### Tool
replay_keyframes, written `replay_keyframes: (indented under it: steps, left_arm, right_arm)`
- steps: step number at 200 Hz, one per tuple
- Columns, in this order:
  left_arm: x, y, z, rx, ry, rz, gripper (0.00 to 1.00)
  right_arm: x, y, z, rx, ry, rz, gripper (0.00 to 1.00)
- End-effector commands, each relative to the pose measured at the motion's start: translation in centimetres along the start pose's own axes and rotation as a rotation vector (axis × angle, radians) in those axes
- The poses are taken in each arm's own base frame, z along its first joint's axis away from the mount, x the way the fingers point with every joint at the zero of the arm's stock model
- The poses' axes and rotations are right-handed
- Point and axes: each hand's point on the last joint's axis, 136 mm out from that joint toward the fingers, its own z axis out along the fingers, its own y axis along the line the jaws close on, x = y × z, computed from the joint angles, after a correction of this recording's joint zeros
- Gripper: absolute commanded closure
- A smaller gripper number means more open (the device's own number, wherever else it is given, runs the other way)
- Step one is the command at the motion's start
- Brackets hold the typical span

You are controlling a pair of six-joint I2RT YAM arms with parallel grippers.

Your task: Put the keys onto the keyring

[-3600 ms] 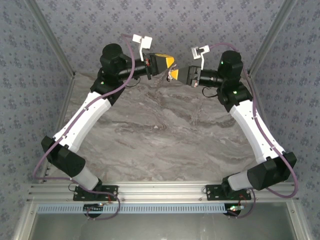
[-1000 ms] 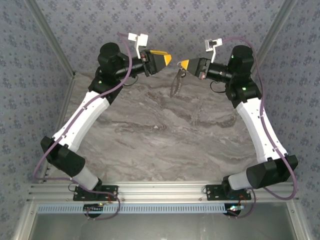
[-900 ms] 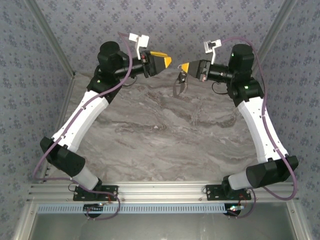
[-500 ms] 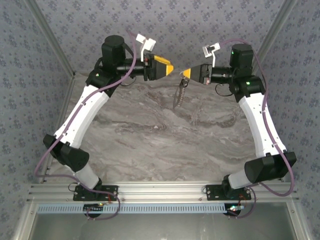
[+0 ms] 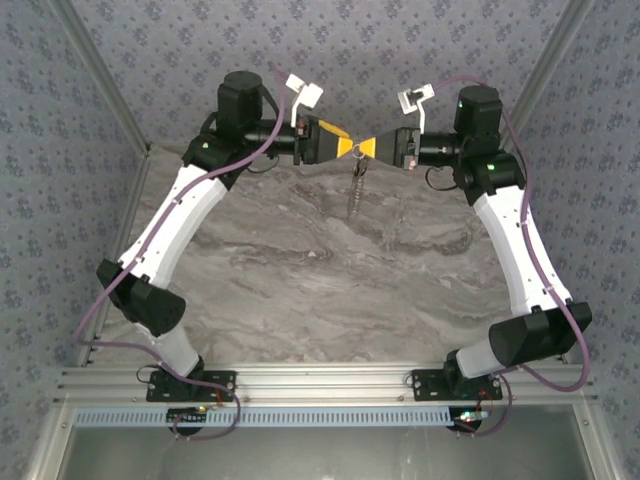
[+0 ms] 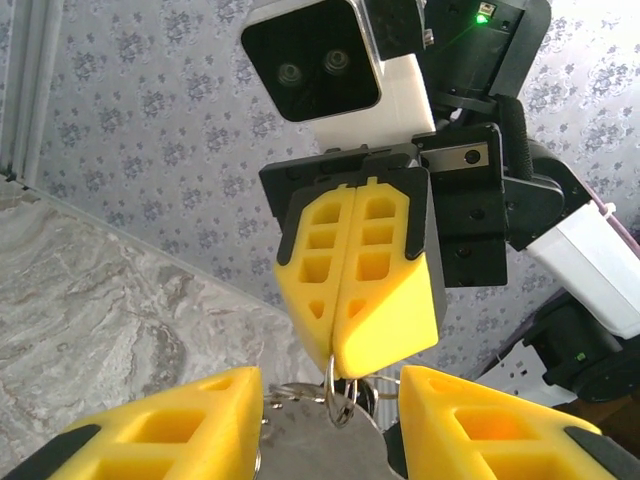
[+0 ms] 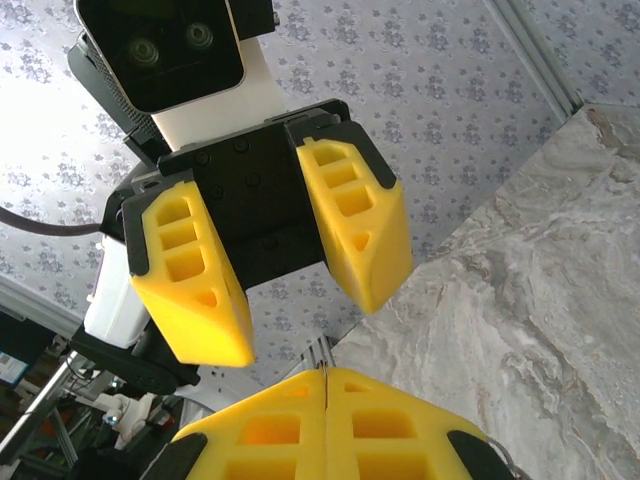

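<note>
Step in hand, by judgement: mid-air transfer of keyring.
- Right end effector (image 6: pixel 345 360): clamped tight on top of keyring (image 5: pixel 355 192).
- Keyring: hangs over far edge of worktop (image 5: pixel 300 260), centre.
- Left end effector (image 7: pixel 300 322): spread, fingers flanking ring.
- Next move probably calls for left to close squarely on ring, without tugging.

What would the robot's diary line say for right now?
right jaws: shut on keyring, dangling over table | left jaws: open, facing right jaws tip to tip

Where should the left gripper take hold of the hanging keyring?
Probably high on the keyring, just below the shut right gripper, coming level and head-on with the left gripper open around it: the loop is steadied there, while its lower end dangles free.
</note>
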Motion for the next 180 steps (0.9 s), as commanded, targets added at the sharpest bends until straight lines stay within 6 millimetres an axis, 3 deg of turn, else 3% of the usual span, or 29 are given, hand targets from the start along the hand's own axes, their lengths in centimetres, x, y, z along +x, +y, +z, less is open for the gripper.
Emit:
replay_keyframes:
  steps: [1, 50, 95, 148, 180]
  left_arm:
    - [-0.5, -1.4, 0.3, 0.052, 0.0, 0.028, 0.63]
    - [-0.4, -1.6, 0.7, 0.068, 0.006, 0.025, 0.68]
    - [-0.3, -1.8, 0.8, 0.085, 0.008, 0.028, 0.84]
    - [-0.3, -2.6, 1.2, 0.128, 0.015, 0.03, 0.86]
    - [-0.2, -2.8, 1.6, 0.143, 0.019, 0.032, 0.96]
  right_arm:
    - [-0.2, 1.5, 0.1, -0.041, -0.001, -0.027, 1.0]
    - [-0.4, 1.5, 0.2, -0.041, -0.01, -0.03, 1.0]
    - [-0.6, 1.2, 0.3, -0.036, -0.017, -0.028, 1.0]
    - [-0.7, 1.0, 0.4, -0.035, -0.027, -0.026, 1.0]
    - [-1.0, 0.9, 0.4, -0.034, -0.036, -0.028, 1.0]
